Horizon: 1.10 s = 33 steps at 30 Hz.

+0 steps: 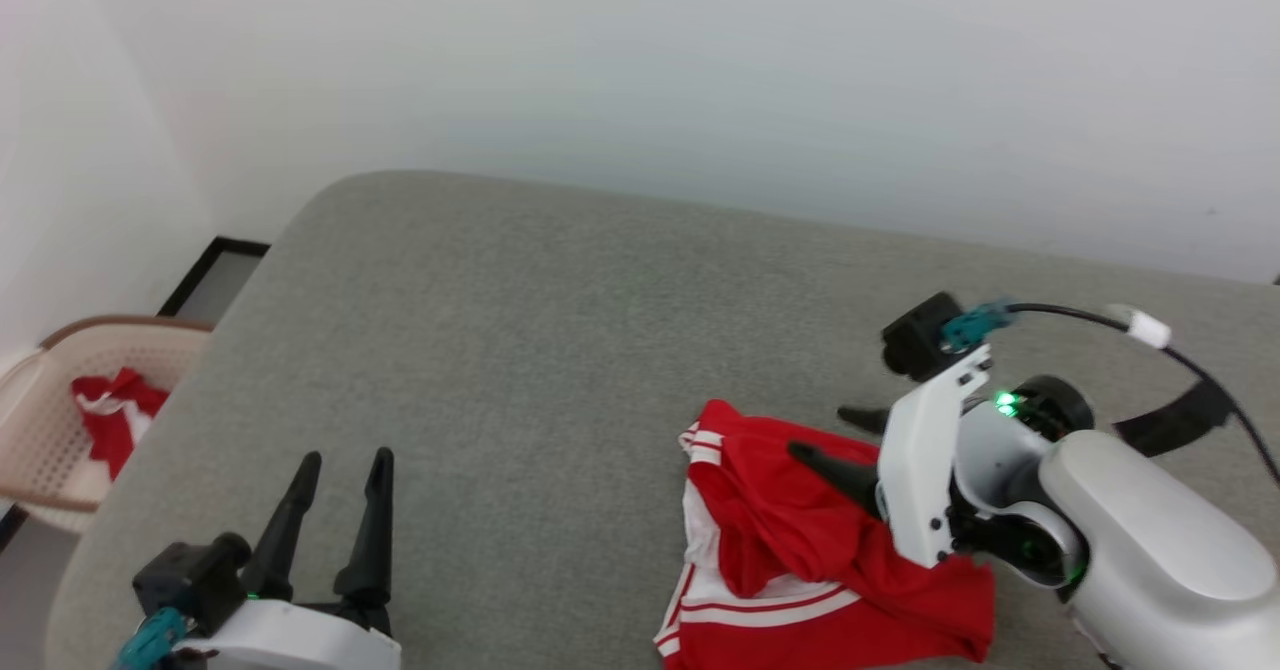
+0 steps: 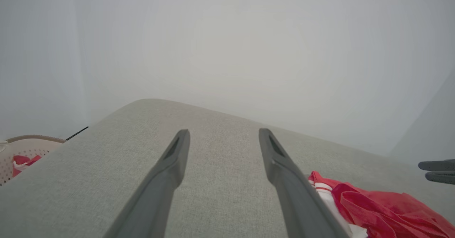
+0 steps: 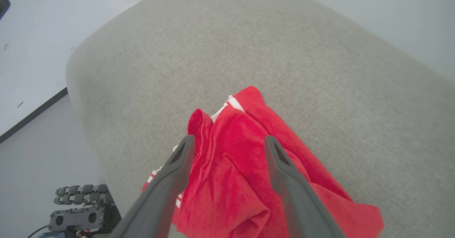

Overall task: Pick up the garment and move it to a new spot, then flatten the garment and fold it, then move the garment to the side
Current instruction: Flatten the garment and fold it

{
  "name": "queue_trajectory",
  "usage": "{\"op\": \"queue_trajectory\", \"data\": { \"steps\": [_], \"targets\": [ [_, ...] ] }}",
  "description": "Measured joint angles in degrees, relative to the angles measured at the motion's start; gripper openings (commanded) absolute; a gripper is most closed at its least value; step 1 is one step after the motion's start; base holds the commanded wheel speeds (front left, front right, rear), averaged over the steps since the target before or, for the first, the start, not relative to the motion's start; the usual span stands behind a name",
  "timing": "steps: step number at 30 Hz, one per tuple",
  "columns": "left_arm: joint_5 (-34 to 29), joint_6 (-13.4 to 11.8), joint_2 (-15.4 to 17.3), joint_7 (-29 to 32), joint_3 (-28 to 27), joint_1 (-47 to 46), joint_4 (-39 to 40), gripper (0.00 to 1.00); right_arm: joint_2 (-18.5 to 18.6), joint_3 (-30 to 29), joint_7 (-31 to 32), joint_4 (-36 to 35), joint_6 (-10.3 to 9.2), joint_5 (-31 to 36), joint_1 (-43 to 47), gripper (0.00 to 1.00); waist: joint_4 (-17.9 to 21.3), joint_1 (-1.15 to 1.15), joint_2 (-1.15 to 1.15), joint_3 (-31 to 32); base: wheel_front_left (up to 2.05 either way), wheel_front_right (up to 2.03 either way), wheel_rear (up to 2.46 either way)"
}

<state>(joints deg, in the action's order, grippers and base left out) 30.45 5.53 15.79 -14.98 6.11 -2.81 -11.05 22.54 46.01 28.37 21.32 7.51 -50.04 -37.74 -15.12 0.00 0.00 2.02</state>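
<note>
The garment [image 1: 790, 540] lies crumpled on the grey padded surface [image 1: 500, 350] at the lower right, red with white striped trim showing. My right gripper [image 1: 820, 430] stands open over its far edge, fingers pointing left and gripping nothing. In the right wrist view the garment [image 3: 231, 181] lies bunched under and between the spread fingers of that gripper [image 3: 229, 140]. At the lower left my left gripper [image 1: 346, 458] is open and empty, well clear of the cloth. From the left wrist, the left gripper [image 2: 224, 133] points across bare grey fabric, with the garment [image 2: 376, 206] at the lower right.
A beige basket [image 1: 60, 350] stands beside the surface at the far left with a small red-and-white cloth heap [image 1: 110, 415] in it. A pale wall runs behind the rounded far edge. A black cable [image 1: 1100, 318] loops over my right wrist.
</note>
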Motion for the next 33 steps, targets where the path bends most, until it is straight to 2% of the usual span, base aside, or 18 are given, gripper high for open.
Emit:
{"op": "queue_trajectory", "data": {
  "steps": [8, 14, 25, 33],
  "targets": [
    [-1.55, -0.34, 0.55, -0.01, -1.88, 2.59, 1.82, 1.00, 4.32, -1.67, -12.38, -2.81, 0.00, 1.29, 2.89, 1.00, 3.64, 0.00, 0.00, 1.05, 0.00, 0.00, 0.00],
    [-2.53, -0.31, 0.62, -0.11, -4.55, 5.20, 2.88, 1.00, 7.24, -5.97, -22.23, -2.65, 0.00, 2.63, 6.62, 1.00, 6.94, 0.00, 0.00, 1.45, 0.00, 0.00, 0.00],
    [-6.01, 0.40, -0.32, -0.12, -8.38, 8.08, 4.32, 1.00, 10.07, -15.30, -32.52, -0.34, 0.00, 6.10, 14.49, 1.00, 11.81, 0.00, 0.00, 2.06, 0.00, 0.00, 0.00],
    [-8.70, 1.11, -1.30, -0.14, -10.60, 9.28, 4.98, 1.00, 9.26, -23.28, -36.77, -0.42, 0.00, 8.61, 22.23, 1.00, 14.32, 0.00, 0.00, 2.57, 0.00, 0.00, 0.00]
  ]
}}
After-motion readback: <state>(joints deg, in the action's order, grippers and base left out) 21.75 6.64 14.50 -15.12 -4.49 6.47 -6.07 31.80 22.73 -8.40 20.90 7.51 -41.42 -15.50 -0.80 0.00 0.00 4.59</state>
